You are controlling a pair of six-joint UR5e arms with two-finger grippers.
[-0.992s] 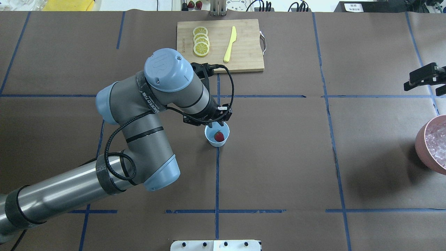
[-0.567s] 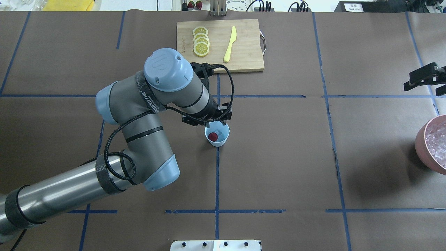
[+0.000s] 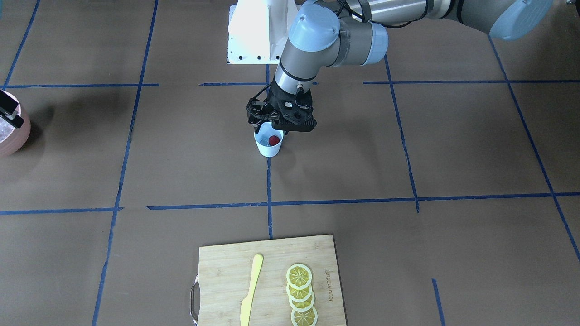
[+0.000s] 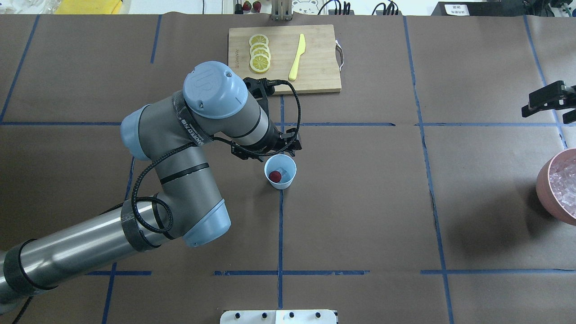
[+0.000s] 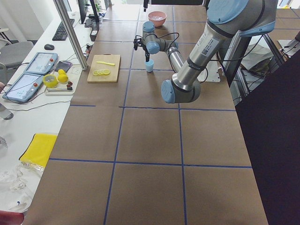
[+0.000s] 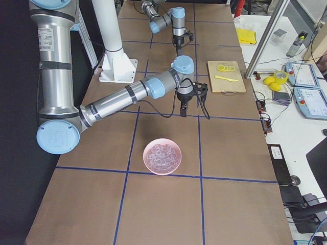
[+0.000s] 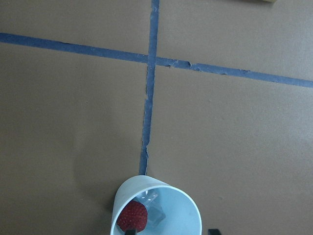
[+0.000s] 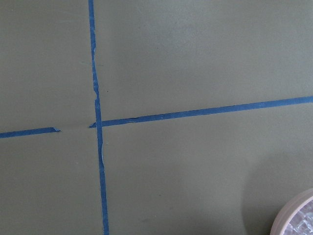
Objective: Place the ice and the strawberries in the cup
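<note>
The pale-blue cup [image 4: 288,178] stands at the table's middle on a blue tape line. A dark-red strawberry [image 4: 274,176] and two clear ice cubes [image 4: 284,171] lie inside it; they also show in the left wrist view, strawberry [image 7: 133,216] and ice cubes [image 7: 155,215]. My left gripper [image 4: 268,151] hangs open and empty just above the cup's far rim; it also shows in the front view [image 3: 277,128]. My right gripper [image 6: 183,112] hangs over bare table beyond the pink bowl; I cannot tell whether it is open or shut.
A pink bowl [image 4: 543,182] full of ice [image 4: 566,184] sits at the right edge. A wooden cutting board [image 4: 317,72] at the back carries lemon slices [image 4: 260,56] and a yellow knife [image 4: 297,56]. Blue tape lines cross the brown table cover.
The strawberry has shifted from the right side of the cup to the left. My left gripper has drawn up and back off the cup's rim. The right arm has not moved.
</note>
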